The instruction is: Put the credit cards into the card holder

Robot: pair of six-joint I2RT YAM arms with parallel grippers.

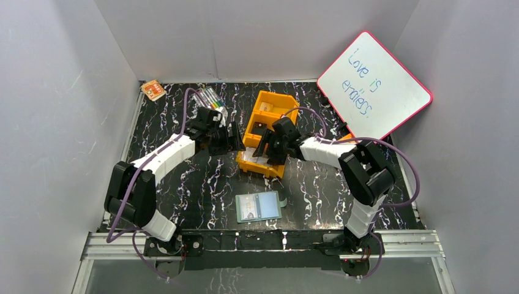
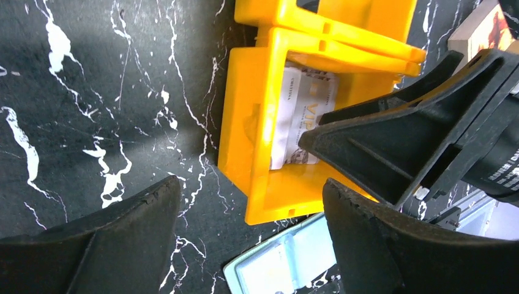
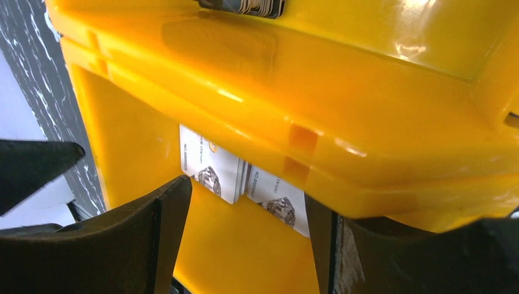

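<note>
Orange plastic tray, three compartments, mid-desk. Contents of the compartment nearest you: the credit cards, a small overlapping stack of thin pale cards lying on the floor close against the wall. Card holder: sage-green, laid open with its pale inner side up, on the bare desk between the tray and the arm bases, apart from both. Right tool: jaws wide, nothing held, hanging over the stack with the cards showing between its fingers. Left tool: jaws wide, empty, just beside the tray's left wall. The step appears to be lifting a card out. Flat cards will likely resist a straight pinch, so nudge the top one up the wall and take its raised edge. Aim for one card, not the stack. The tray looks light, so brace it with your left tool. Mind how close the two tools stand.
</note>
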